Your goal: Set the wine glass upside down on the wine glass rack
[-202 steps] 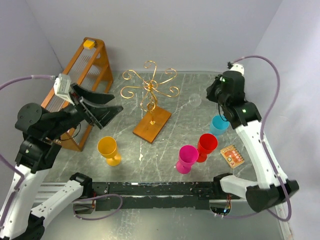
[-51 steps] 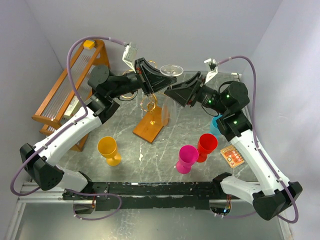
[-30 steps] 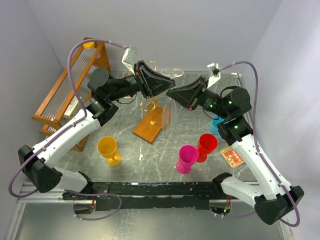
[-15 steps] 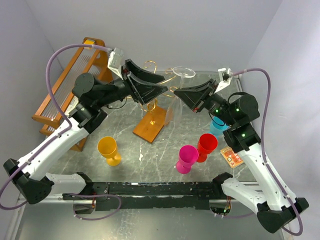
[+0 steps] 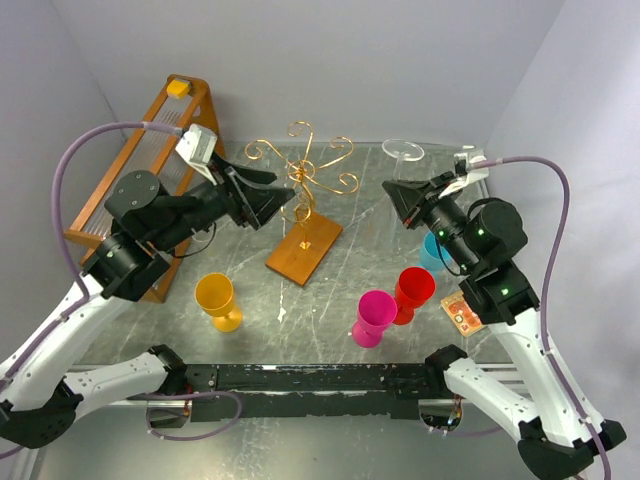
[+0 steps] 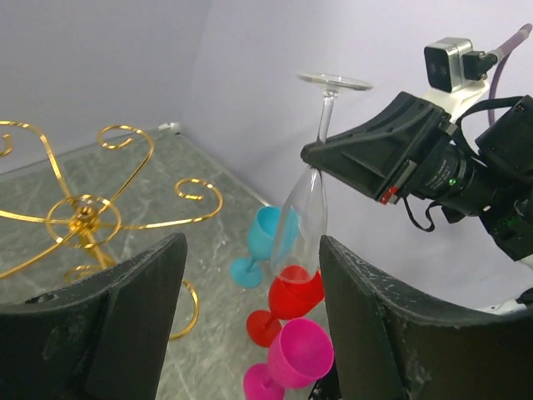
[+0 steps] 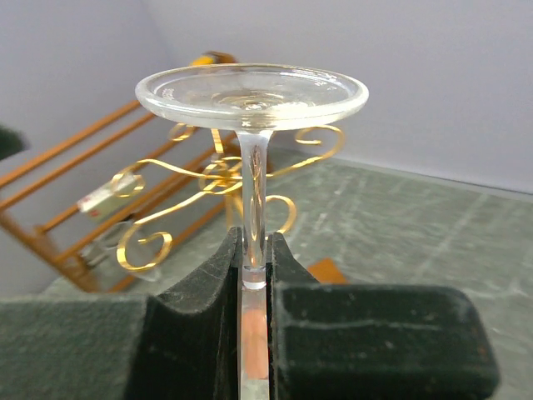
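Note:
The clear wine glass (image 5: 402,152) hangs upside down, foot on top, to the right of the rack and apart from it. My right gripper (image 5: 400,196) is shut on its stem (image 7: 254,192); the foot (image 7: 250,92) shows above the fingers. The left wrist view shows the glass (image 6: 301,212) with its bowl hanging below the right gripper (image 6: 391,158). The wine glass rack (image 5: 305,185), gold scroll wire on a brown wooden base (image 5: 303,250), stands mid-table; it also shows in the left wrist view (image 6: 83,221) and the right wrist view (image 7: 216,171). My left gripper (image 5: 265,200) is open and empty, left of the rack; its jaws (image 6: 250,333) stand wide apart.
A tall orange-brown wooden frame (image 5: 150,170) stands at the back left. A yellow cup (image 5: 217,298), pink cup (image 5: 374,317), red cup (image 5: 412,290) and blue cup (image 5: 437,250) stand on the near table. A small orange card (image 5: 465,312) lies right of the red cup.
Both arms have drawn back from above the rack. The right gripper carried the glass to the right. The left gripper pulled back to the left, away from the glass.

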You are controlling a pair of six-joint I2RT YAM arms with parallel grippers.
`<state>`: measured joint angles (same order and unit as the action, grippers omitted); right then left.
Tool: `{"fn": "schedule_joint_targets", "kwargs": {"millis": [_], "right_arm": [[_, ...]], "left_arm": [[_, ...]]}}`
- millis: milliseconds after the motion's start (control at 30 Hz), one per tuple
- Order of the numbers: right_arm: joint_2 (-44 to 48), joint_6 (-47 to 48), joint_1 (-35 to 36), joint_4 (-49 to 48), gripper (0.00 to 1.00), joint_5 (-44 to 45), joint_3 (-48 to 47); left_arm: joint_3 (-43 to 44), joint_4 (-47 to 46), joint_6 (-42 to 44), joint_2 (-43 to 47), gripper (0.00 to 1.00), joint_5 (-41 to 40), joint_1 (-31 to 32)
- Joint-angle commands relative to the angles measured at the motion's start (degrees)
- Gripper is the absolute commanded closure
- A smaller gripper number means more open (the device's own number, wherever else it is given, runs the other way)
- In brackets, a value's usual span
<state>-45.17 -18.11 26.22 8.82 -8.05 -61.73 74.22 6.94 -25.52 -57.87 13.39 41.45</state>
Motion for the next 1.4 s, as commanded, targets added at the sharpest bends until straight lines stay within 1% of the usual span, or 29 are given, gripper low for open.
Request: {"fn": "schedule_joint_targets", "kwargs": {"millis": [0,133,233,333,367,433,600,800,933,1167,1367], "right_arm": [[-1.37,5.7,-0.19,0.73,1.0,11.27,0.23],[-4.58,5.91,-0.2,-2.33,1.0,14.11,2.15],[-6.66,6.73,-0.52,-6.95,1.0,14.32,5.57],[-7.53,8.31,-3.2,-14.78,1.0,6.67,10.4],[-7.84,8.24,-4.48,-17.02,1.0,4.12,11.49],[-9.06,7.59,-7.29,-20.48,1.0,-0.99,12.99],[-12.48,4.77,-12.86,-28.36,1.0,-11.08,16.19],[-16.04,3.65,-13.56,-38.01,1.0,-18.71,18.5],[-18.49,2.61,-13.56,-43.51,1.0,-22.49,19.04],[-22.57,3.32,-13.56,-45.35,1.0,-27.48,17.62],[-24.93,1.69,-13.44,-49.18,1.0,-33.21,17.1]], "left_arm": [[-0.21,7.27,2.9,4.03,0.24,-5.93,0.08],[-0.6,9.65,4.71,6.17,0.23,-9.97,0.11],[-3.21,8.28,9.78,8.36,0.22,-12.27,0.1],[-8.47,3.33,15.21,12.16,0.22,-9.3,0.12],[-9.96,2.07,16.52,13.35,0.22,-7.18,0.11],[-11.98,0.47,18.08,15.22,0.21,-5.77,0.05],[-15.68,-2.36,20.02,18.38,0.22,-9.01,0.04],[-18.57,-5.12,21.12,19.02,0.23,-12.61,0.11],[-19.63,-6.21,20.78,19.1,0.24,-12.73,0.05],[-19.85,-6.26,20.07,18.64,0.24,-12.5,0.06],[-19.02,-5.59,19.33,17.71,0.24,-11.56,0.12]]}}
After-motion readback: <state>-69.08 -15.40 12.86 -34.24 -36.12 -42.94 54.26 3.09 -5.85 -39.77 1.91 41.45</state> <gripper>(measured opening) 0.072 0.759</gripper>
